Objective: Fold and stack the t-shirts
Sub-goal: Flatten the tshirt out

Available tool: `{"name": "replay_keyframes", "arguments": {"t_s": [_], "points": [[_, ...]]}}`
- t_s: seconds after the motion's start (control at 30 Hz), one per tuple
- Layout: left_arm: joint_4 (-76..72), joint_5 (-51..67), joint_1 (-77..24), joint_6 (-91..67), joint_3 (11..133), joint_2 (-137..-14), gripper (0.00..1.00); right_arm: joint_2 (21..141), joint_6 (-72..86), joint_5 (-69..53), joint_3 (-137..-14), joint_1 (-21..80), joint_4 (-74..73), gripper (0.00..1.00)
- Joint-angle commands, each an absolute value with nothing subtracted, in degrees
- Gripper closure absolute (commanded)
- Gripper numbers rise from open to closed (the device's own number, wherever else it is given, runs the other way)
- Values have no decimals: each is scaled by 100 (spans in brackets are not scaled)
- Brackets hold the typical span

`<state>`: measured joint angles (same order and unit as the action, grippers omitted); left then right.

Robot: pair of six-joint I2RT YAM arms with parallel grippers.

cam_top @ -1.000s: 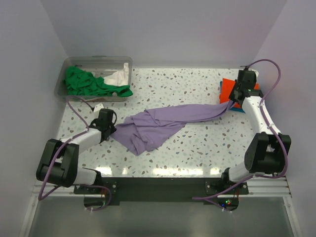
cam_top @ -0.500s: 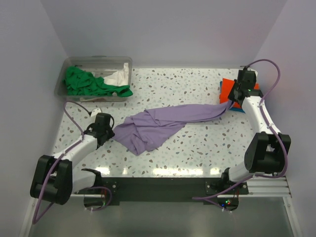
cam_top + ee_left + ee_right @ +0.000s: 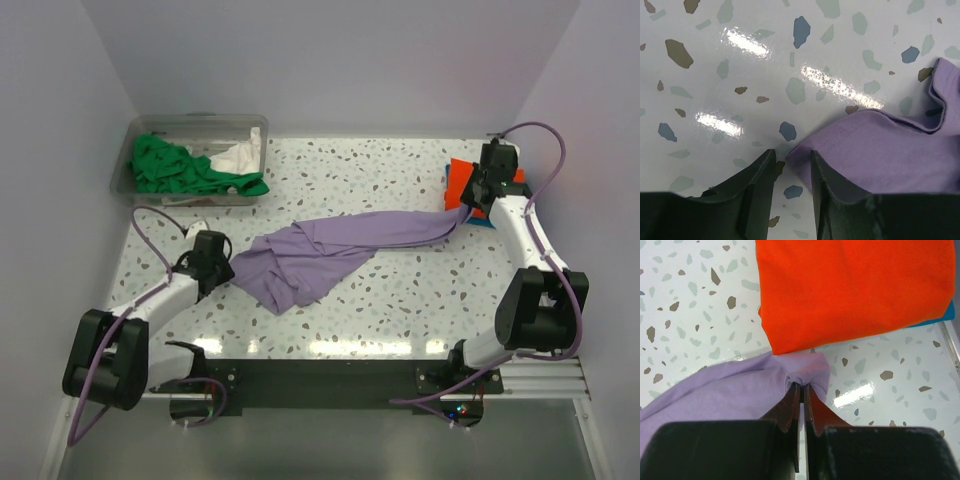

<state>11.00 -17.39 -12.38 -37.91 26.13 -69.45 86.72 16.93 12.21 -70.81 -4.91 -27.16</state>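
Note:
A lavender t-shirt (image 3: 330, 245) lies stretched across the table, crumpled at its left end. My right gripper (image 3: 466, 203) is shut on a bunched bit of its right end (image 3: 802, 377), just beside a folded orange t-shirt (image 3: 855, 290) that lies on a blue one (image 3: 948, 314). At the shirt's left corner (image 3: 795, 150) my left gripper (image 3: 792, 156) stands open low over the table. That corner lies between the fingertips, and the right finger (image 3: 825, 185) rests over the cloth.
A clear plastic tub (image 3: 180, 128) at the back left holds a green t-shirt (image 3: 175, 168) and a white one (image 3: 240, 157). The side walls stand close to both arms. The orange and blue pile sits at the table's back right corner.
The left arm has drawn its elbow back and its gripper has shifted slightly nearer, staying at the shirt's left corner. The right arm and the shirt's right end have not moved.

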Motion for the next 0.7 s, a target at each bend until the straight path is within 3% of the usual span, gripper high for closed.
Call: {"name": "replay_keyframes", "arguments": {"t_s": [0.0, 0.1, 0.17, 0.4, 0.67], "points": [[905, -1626, -1222, -3727, 2680, -7171, 62, 8569, 1705, 1134, -7058, -501, -2531, 98], [791, -1389, -1213, -3700, 2628, -7356, 78, 8587, 1705, 1125, -7084, -501, -2566, 98], [625, -1143, -1213, -3700, 2523, -7348, 100, 8596, 1705, 1081, -7128, -501, -2601, 98], [369, -1019, -1213, -3446, 2732, -6733, 100, 8639, 1740, 512, -7338, -492, -2540, 99], [958, -2785, -1160, -2769, 4488, -5855, 100, 8631, 1758, 18, -7936, -176, -2636, 100]]}}
